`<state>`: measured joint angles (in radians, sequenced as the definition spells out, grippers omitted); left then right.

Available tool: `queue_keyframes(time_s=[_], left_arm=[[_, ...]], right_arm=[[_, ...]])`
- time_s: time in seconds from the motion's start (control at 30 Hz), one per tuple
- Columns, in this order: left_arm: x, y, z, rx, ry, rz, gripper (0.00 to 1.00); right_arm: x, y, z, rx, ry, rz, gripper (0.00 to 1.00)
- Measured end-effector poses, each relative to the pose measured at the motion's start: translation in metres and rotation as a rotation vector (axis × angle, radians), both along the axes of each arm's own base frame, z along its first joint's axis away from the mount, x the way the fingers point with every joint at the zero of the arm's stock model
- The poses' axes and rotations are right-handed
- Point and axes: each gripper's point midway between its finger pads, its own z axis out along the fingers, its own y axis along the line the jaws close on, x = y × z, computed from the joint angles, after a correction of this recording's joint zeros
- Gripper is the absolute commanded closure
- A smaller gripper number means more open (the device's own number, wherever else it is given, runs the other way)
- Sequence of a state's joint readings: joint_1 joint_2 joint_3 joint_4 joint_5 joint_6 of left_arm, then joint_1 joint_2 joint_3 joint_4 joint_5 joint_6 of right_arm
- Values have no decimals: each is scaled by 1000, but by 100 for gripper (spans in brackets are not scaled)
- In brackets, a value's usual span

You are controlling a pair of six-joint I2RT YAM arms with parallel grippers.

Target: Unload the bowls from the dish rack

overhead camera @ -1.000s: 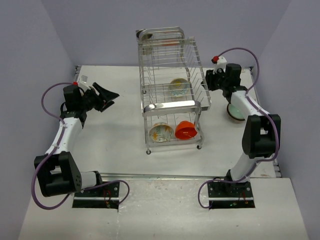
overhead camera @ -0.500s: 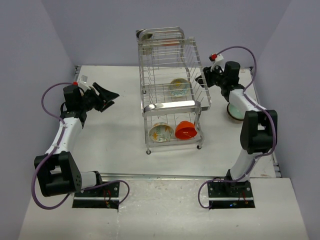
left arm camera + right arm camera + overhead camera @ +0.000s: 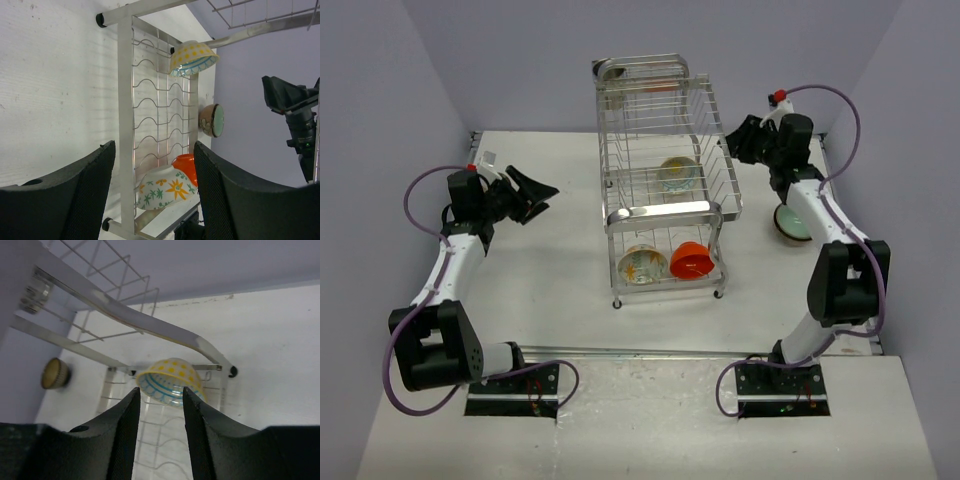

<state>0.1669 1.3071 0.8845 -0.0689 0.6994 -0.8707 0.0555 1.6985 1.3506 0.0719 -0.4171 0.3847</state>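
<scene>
Dish rack (image 3: pixel 665 185) stands on the table (image 3: pixel 560 270), an orange-red bowl (image 3: pixel 691 261) and a flowered bowl (image 3: pixel 642 264) on its lower tier, a yellow-dotted bowl (image 3: pixel 677 173) behind them. A greenish bowl (image 3: pixel 786 223) sits on the table to its right. Left gripper (image 3: pixel 542 192) gapes wide and empty, left of the rack; right gripper (image 3: pixel 735 138), fingers parted on nothing, hovers by the upper tier.

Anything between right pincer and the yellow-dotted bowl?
Yes: seen from above, the dish rack's side wires lie between the right pincer and the yellow-dotted bowl. The wrist view shows the bowl uncovered, under a chrome bar.
</scene>
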Motion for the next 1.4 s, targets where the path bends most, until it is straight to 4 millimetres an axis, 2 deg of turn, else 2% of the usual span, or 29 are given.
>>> queue_keyframes(time_s=[0.1,0.2,0.33,0.53,0.7,0.83,1.07,1.27,1.4], left_arm=[[0,0,0,0,0,0,35],[0,0,1,1,-2,0,35],[-2,0,6,3,-16,1,35],[-3,0,10,4,-29,1,35],[-3,-1,10,4,-29,0,35],[-3,-1,10,4,-29,0,35],[-3,-1,10,4,-29,0,35],[-4,-1,8,0,-25,0,35],[-5,-1,6,-3,-18,-1,35]], right_arm=[[-7,9,32,213,55,-43,60],[-9,22,49,434,135,-52,60],[-8,39,48,700,268,-32,61],[-3,67,15,953,537,-57,62],[-9,85,18,1010,604,-52,62],[-11,92,8,1017,656,-89,63],[-11,81,-37,923,731,-282,63],[-8,74,-47,865,727,-334,65],[7,76,-54,855,732,-339,65]])
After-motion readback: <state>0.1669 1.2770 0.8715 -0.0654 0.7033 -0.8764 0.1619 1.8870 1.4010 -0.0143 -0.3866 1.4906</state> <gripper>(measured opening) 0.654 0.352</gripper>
